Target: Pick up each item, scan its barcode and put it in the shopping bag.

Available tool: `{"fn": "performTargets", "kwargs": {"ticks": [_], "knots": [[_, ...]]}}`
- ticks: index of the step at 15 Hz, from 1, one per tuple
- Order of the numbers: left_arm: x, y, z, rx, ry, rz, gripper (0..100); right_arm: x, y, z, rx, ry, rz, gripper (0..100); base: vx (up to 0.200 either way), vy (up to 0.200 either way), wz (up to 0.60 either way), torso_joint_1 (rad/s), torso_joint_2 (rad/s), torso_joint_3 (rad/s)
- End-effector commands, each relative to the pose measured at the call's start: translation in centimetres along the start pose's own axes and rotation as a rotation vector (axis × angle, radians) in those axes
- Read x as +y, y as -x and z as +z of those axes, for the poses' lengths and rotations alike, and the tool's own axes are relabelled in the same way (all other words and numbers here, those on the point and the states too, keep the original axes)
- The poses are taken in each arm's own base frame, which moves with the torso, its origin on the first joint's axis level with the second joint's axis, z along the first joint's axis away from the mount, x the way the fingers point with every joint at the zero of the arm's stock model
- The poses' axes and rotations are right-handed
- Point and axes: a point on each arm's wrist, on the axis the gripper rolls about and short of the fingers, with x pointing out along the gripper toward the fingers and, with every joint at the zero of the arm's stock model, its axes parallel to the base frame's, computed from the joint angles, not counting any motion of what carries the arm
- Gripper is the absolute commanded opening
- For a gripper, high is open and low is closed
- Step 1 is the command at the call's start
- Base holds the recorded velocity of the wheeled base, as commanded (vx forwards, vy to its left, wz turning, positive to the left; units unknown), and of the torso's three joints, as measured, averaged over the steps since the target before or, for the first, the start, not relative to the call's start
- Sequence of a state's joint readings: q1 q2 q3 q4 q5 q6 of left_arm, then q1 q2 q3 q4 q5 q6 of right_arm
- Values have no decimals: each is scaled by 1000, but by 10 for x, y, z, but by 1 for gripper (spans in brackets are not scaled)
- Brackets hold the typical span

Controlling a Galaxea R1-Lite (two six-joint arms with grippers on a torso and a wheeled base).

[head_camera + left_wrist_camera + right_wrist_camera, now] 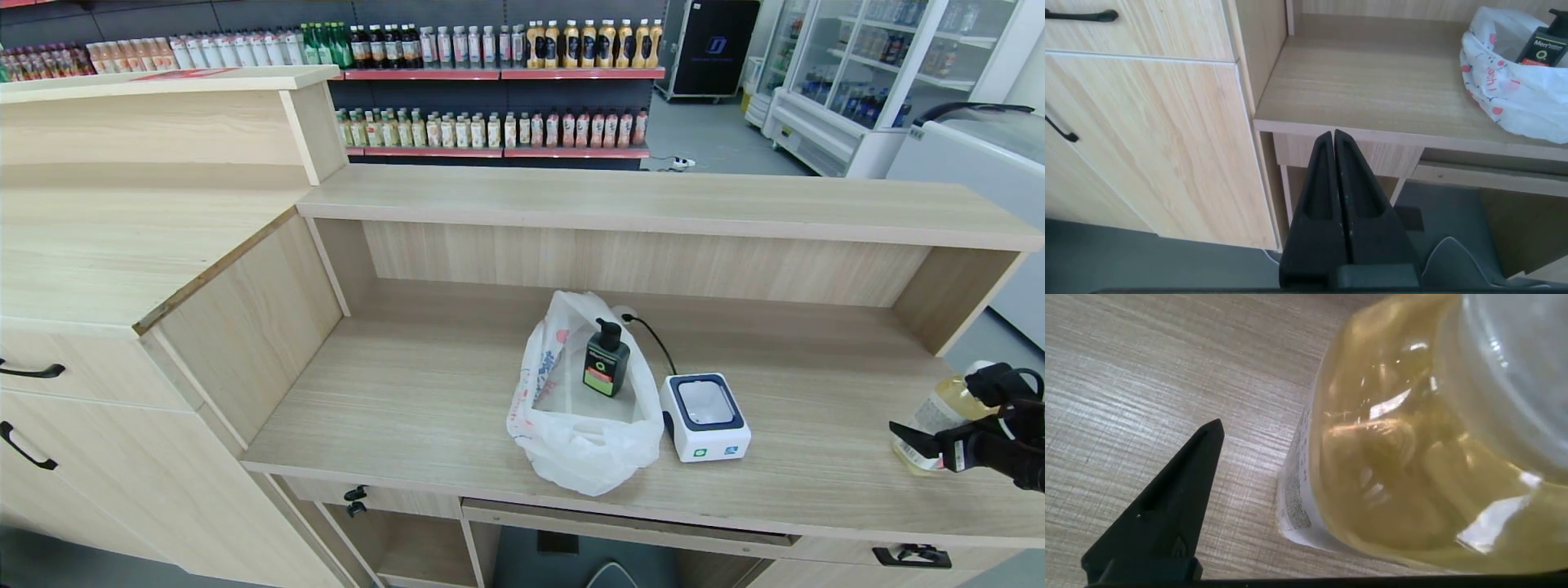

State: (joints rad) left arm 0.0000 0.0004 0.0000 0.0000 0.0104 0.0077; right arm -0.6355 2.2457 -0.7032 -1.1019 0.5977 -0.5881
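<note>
Right claw (939, 412) spread beside bottle (1413, 433) (label (1294, 502) illegible).

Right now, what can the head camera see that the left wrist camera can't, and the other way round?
Head camera's extras: the white scanner, a yellow bottle near the right end of the counter, and drink shelves behind. Left wrist camera's extra: the left gripper, shut, low in front of the counter. Both: the white shopping bag with a dark pump bottle in it, on the wooden counter.
</note>
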Motion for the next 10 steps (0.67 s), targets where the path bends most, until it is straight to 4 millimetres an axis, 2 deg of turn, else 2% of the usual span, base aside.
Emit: {"fn": "performTargets", "kwargs": {"ticks": [1, 4, 5, 10], "knots": [[0, 0, 0, 0, 0, 0, 0, 3, -1, -6, 10, 0, 8, 100, 0, 0, 0, 0, 0, 0], [0, 0, 0, 0, 0, 0, 0, 3, -1, -7, 11, 7, 7, 100, 0, 0, 0, 0, 0, 0], [0, 0, 0, 0, 0, 0, 0, 3, -2, -7, 10, 7, 8, 0, 0, 0, 0, 0, 0, 0], [0, 0, 0, 0, 0, 0, 0, 2, -2, -5, -14, 26, -7, 0, 0, 0, 0, 0, 0, 0]]}}
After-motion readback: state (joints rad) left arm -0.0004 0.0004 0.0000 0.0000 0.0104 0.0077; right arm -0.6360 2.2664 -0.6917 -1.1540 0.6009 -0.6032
